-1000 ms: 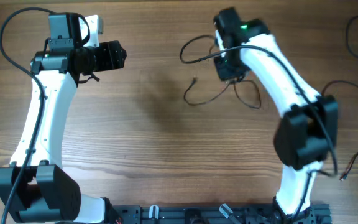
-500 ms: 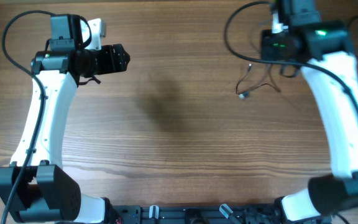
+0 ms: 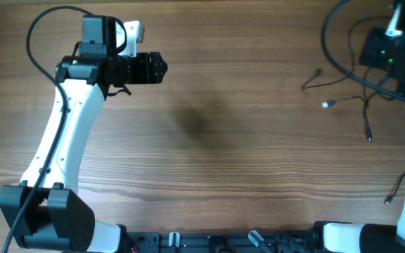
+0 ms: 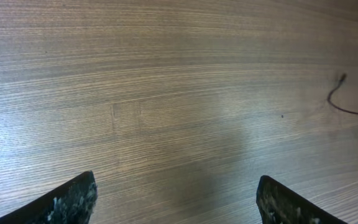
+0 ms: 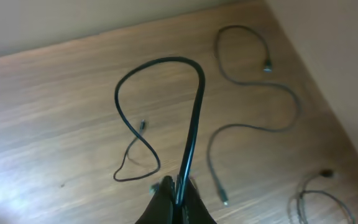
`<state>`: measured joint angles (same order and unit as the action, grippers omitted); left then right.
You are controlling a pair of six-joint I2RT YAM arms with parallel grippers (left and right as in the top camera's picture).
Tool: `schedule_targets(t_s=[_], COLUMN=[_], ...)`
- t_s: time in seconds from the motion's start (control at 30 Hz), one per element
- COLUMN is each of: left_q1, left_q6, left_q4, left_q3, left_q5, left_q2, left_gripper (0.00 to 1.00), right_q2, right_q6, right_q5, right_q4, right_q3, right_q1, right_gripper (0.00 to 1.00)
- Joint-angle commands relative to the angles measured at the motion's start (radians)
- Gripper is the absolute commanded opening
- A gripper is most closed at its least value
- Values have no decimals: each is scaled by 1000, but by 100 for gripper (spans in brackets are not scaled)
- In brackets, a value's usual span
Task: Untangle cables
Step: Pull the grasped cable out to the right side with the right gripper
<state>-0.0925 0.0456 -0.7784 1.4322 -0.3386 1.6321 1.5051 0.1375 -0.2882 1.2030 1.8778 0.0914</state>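
Progress looks partial to us. Our left gripper [image 3: 159, 69] hangs with its jaws wide apart and nothing between them. In its wrist view only bare table [image 4: 166, 93] lies under it, and 1 cable end [image 4: 342, 78] shows far off to its right, so that arm has no share in the job at this moment.

Between the 2 grippers, much nearer the right one, the cables [image 3: 343, 100] trail over the wood as loose strands, with 3 plug tips showing apart from one another. We see no tight knot there, though the strands do meet and cross close to the right gripper.

Our right gripper [image 5: 178, 190] is pinched shut on 1 black cable [image 5: 196, 109], which rises from the jaws, loops over and drops to the wood ahead of it. Ahead and to the right of that gripper, 1 separate cable [image 5: 247, 127] lies in open curves by itself, and another curl [image 5: 324, 175] lies further to its right.

We judge that some cables are already laid out singly, while the held one is free and only left to be laid down.
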Motion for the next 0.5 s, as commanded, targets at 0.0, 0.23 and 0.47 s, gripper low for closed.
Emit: schedule_targets(t_s=[0.0,0.23,0.47], left_q1=[-2,-2,-5], left_q6=[-15,-11,-3], left_q4=[3,-1,-27], left_q3=[-5,-5,-5], left_q5=[-8,-9,-10], left_q2=[-22,-22,-22], left_gripper=[84,84,84], right_q2=[-13,-13,33], right_q6=[8,23,-7], right_q5=[-38,106,268], right_q4=[14,17,-20], right_q3=[78,126,126], right_q1=[117,470,658], right_gripper=[4,4,4])
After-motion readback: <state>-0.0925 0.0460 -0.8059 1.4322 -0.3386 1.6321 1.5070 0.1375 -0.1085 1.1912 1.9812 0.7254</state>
